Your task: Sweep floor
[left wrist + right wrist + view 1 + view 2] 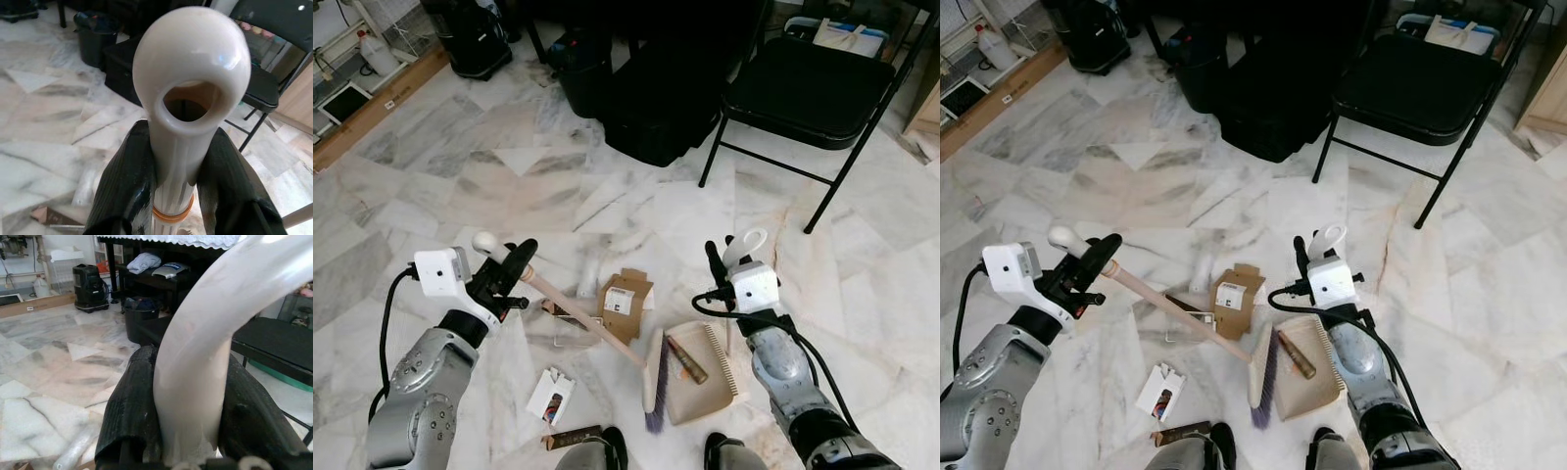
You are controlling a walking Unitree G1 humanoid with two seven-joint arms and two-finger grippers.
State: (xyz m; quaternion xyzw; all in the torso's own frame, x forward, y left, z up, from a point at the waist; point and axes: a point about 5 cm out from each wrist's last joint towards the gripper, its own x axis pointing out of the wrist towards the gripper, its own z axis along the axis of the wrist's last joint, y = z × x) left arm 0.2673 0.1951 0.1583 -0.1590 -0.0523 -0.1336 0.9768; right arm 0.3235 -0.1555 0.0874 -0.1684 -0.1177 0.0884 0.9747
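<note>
My left gripper point(514, 257) is shut on the broom handle point(578, 313), just below its cream looped tip point(190, 63). The wooden handle slants down across the floor to the brush head point(653, 377) with purple bristles. The brush head lies against the left side of a beige dustpan point(710, 382). My right gripper point(724, 257) is shut on the dustpan's cream handle point(205, 333), and the pan rests on the floor in front of my feet. A brown tube point(687, 360) lies in the pan.
Litter lies on the marble floor: a cardboard box point(625, 302), a small white carton point(551, 394), a brown bar point(573, 437) and clear plastic wrap point(553, 328). A black folding chair point(808, 93) stands ahead right, with black bags point(651, 98) ahead.
</note>
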